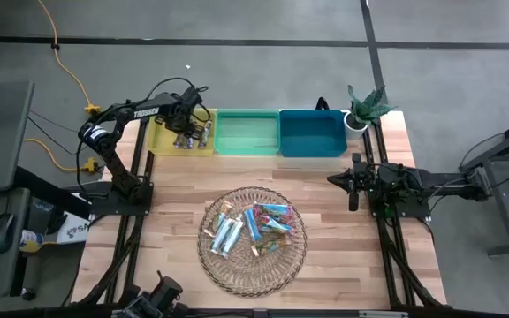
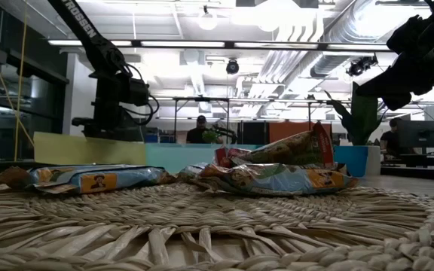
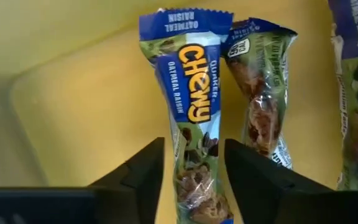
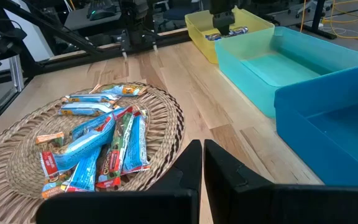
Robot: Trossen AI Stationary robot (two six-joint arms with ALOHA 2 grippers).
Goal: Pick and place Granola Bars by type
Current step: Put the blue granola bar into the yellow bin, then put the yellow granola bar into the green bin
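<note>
Left gripper (image 3: 194, 180) is positioned down inside the yellow rectangular plastic bin (image 1: 162, 132) at the table's far left. Its fingers stand parted on either side of a blue-and-green wrapped oatmeal raisin bar (image 3: 190, 112) lying on the bin floor; gaps show on both sides, no grip. Further similar bars (image 3: 263, 93) lie just beside it. Green bin (image 1: 246, 132) and blue bin (image 1: 312, 132) follow rightward. The round woven wicker tray (image 1: 224, 269) at table centre carries the remaining light blue and teal-pink wrapped granola bars (image 1: 253, 228). Right gripper (image 4: 199, 163) waits at the table's right, fingers closed together, holding nothing.
</note>
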